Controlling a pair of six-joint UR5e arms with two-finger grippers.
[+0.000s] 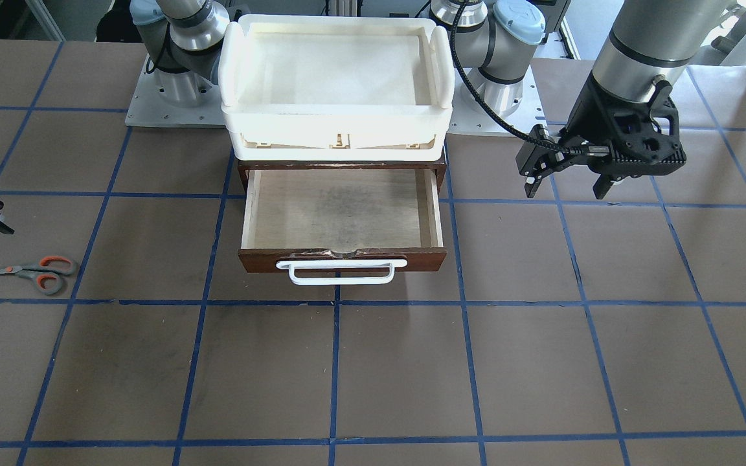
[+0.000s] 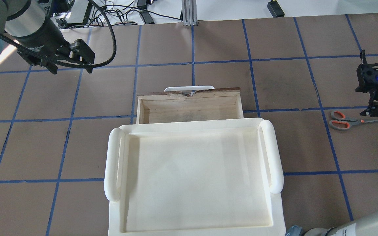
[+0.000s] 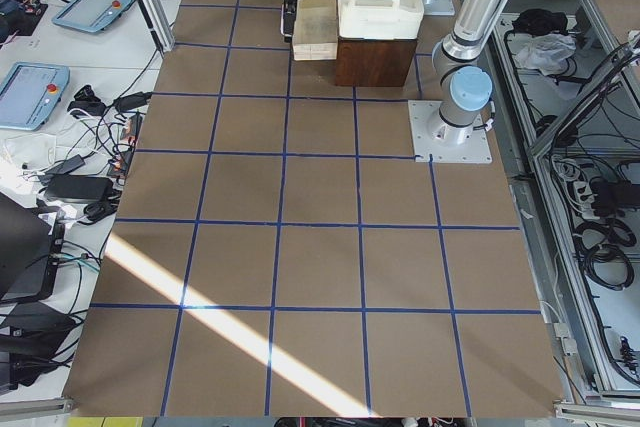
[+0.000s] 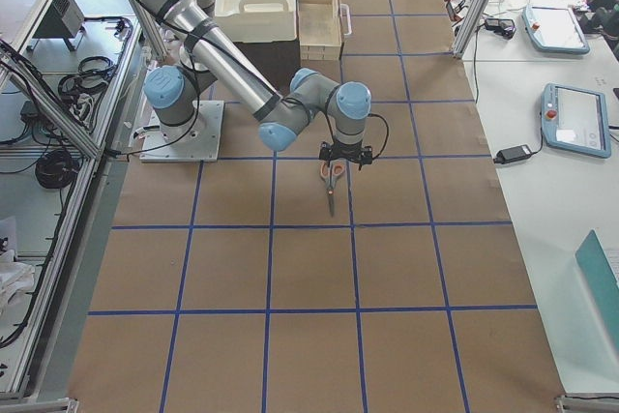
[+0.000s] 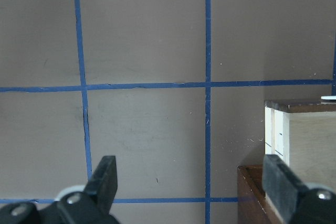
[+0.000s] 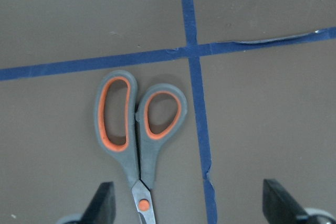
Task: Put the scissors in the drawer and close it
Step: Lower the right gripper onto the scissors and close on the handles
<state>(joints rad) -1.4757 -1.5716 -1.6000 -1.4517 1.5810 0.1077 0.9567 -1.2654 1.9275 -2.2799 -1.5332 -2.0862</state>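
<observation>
Right wrist view: two dark fingers (image 6: 102, 202) at the bottom edge, spread wide, the scissors' pivot and blades between them. Right gripper (image 6: 191, 205) released and hovering over the scissors (image 6: 139, 129).

- Scissors lie flat and shut on the brown table (image 6: 273, 103). Orange-lined loops toward 12 o'clock, blades running out of the frame at 6.
- Pivot screw sits close to the 9 o'clock finger, well off the midline between the jaws.
- Overhead view: scissors (image 2: 349, 120) at about 3 o'clock from the drawer (image 2: 189, 95), well apart from it. Loops face the drawer, blades point away.
- Drawer (image 1: 256, 260) is pulled out beneath the white tray (image 1: 337, 129). Pale interior shows bare.
- Left gripper (image 5: 193, 182) also spread and holding nothing; drawer corner at its 4 o'clock, not touching.

Step in hand, as I judge it: grasping the scissors.

How to do it well:
- Shift the right gripper toward 9 o'clock in its wrist view, so the neck near the pivot lies midway between the jaws.
- Keep the present wrist angle. The jaws already straddle the narrow width.
- Go down until the tips nearly meet the table. The thing is thin and flat, and a high pinch would likely miss.
- Clamp at the neck rather than the loops; I expect less swing on the lift there.
</observation>
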